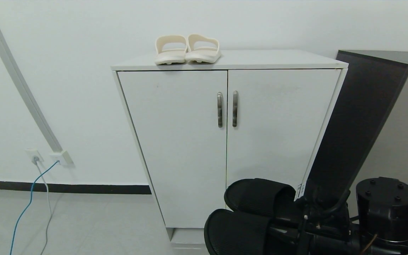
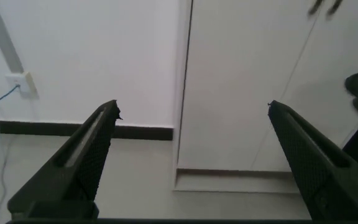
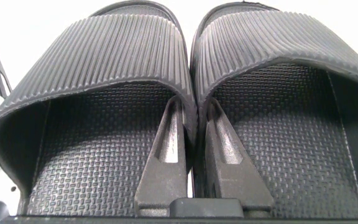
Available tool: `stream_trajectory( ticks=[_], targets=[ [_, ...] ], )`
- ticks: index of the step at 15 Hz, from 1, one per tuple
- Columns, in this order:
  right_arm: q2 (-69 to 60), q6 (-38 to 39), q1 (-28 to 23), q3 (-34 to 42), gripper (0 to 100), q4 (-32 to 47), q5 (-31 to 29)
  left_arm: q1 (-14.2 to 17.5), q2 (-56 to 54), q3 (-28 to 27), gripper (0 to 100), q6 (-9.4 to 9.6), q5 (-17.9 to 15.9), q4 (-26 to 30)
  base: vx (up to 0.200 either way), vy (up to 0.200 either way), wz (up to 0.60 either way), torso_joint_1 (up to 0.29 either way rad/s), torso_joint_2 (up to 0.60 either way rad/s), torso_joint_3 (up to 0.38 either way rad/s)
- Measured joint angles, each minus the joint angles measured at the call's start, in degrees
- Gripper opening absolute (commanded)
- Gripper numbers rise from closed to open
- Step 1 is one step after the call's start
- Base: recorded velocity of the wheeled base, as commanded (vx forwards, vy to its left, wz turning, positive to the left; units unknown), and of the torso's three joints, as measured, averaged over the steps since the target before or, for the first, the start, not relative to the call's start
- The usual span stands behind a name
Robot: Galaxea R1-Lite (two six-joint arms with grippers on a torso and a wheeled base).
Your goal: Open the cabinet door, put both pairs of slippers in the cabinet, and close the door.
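Head view: white matte laminate two-door cabinet (image 1: pixel 182 141), both doors flush shut, two slim brushed-metal bar handles (image 1: pixel 220 109) upright either side of the centre seam. Cream moulded foam slippers (image 1: pixel 187 49), smooth wide-strap slides, sit side by side on the cabinet top at its front edge, above the left door. Black ribbed rubber slippers (image 1: pixel 257 198) are low in front of the right door, paired and touching. Dark grey cabinet (image 1: pixel 360 117) stands just beside, on the right. Left wrist view: left gripper (image 2: pixel 193 106) spread wide, textured black fingers (image 2: pixel 92 149) with nothing between, facing the cabinet's lower left corner. Right wrist view: right gripper (image 3: pixel 194 106) clenched, one wedge-shaped finger (image 3: pixel 166 149) inside each black slipper, pinching their adjoining side walls together; diamond-tread insoles, ribbed straps, toes pointing away from the gripper.
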Motion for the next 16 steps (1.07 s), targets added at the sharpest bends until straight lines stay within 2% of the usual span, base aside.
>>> stream_trajectory(
  ticks=[2,6,9,11,13,16],
  targets=[
    [0.3,0.22,-0.05,0.07,0,-0.77,0.02,-1.01,5.49,-3.02,100,-1.01,-3.46,-0.27,0.0,0.0,0.0,0.0,0.0,0.0],
    [0.83,0.28,0.0,-0.04,0,-1.01,0.0,-1.95,17.82,-9.58,100,-1.18,-17.09,-4.32,0.0,0.0,0.0,-0.002,0.07,0.07],
    [1.16,0.33,0.0,-0.13,0,-1.01,0.02,-3.47,28.44,-15.76,100,-0.68,-21.08,-5.99,0.0,0.0,0.0,0.0,0.0,0.0],
    [1.16,0.59,-0.02,-0.13,0,-1.01,0.15,-7.61,36.74,-19.09,100,-0.77,-22.06,-12.62,0.0,0.0,0.0,0.0,0.0,0.0],
    [1.16,0.74,0.0,0.55,0,-0.99,0.33,-13.25,45.53,-23.11,100,-1.05,-21.87,-19.6,0.0,0.0,0.0,0.0,0.0,0.0],
    [1.13,0.83,-0.1,0.85,0,-1.01,0.52,-21.97,56.53,-32.68,100,-1.54,-21.36,-22.58,0.0,0.0,0.0,0.0,0.0,0.0]
  ],
)
